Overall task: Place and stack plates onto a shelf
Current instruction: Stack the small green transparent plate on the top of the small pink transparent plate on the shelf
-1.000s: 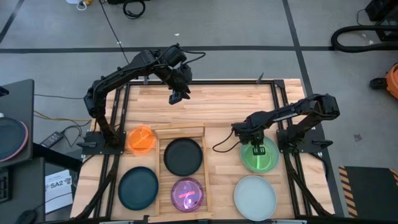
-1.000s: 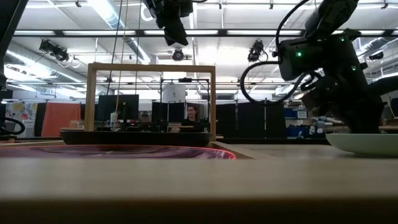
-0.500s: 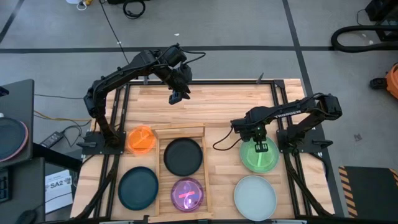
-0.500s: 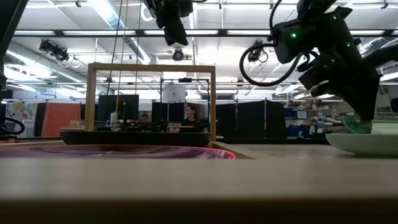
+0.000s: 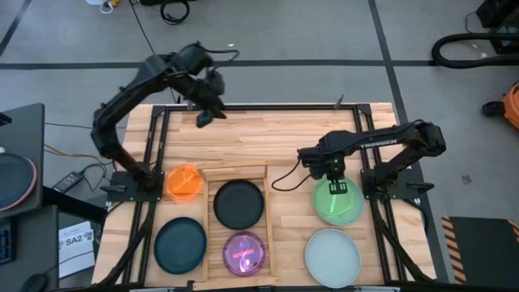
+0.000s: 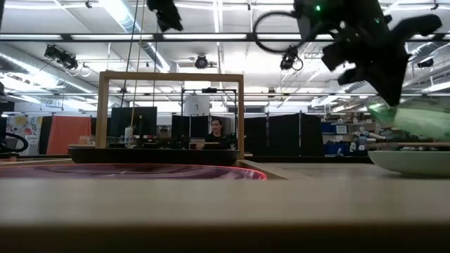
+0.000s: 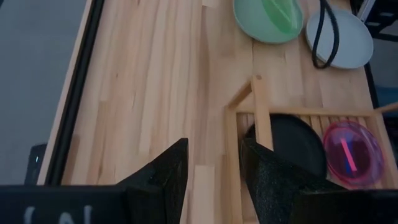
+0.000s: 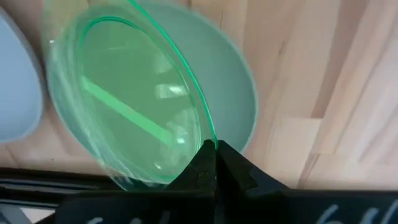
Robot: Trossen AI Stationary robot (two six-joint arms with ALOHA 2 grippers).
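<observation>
- The right gripper point(image 8: 212, 163) is pinching the rim of the green plate point(image 8: 134, 102), its fingers closed down to a thin gap on the plate's edge, and is holding the plate tilted, with the far side hanging lower.
- Directly beneath it, the mint green plate point(image 8: 239, 93) is lying flat on the tabletop point(image 5: 284, 138); whether the green plate's low edge is touching it I cannot tell, though in the low view the plate seems to be riding clear of the table.
- The green plate is looking small, round and translucent, with a bright straight streak across its middle — probably light, thin plastic, stiff enough to hold by one edge but glossy and prone to slipping or swinging in so narrow a pinch. The rim is the only practical place to grip; a deeper bite would be steadying it better.
- Nearer the front edge, the pale blue-white plate point(image 5: 332, 255) is sitting just beside the mint green one.
- The shelf point(image 5: 212, 188) is lying well to the left, already carrying the black plate point(image 5: 238, 203) and the purple plate point(image 5: 243, 252) — the orange plate point(image 5: 184, 182) and dark teal plate point(image 5: 180, 245) are resting outside it.
- The left gripper point(image 5: 203, 118) is hovering high near the far edge of the table, fingers parted and holding nothing.
</observation>
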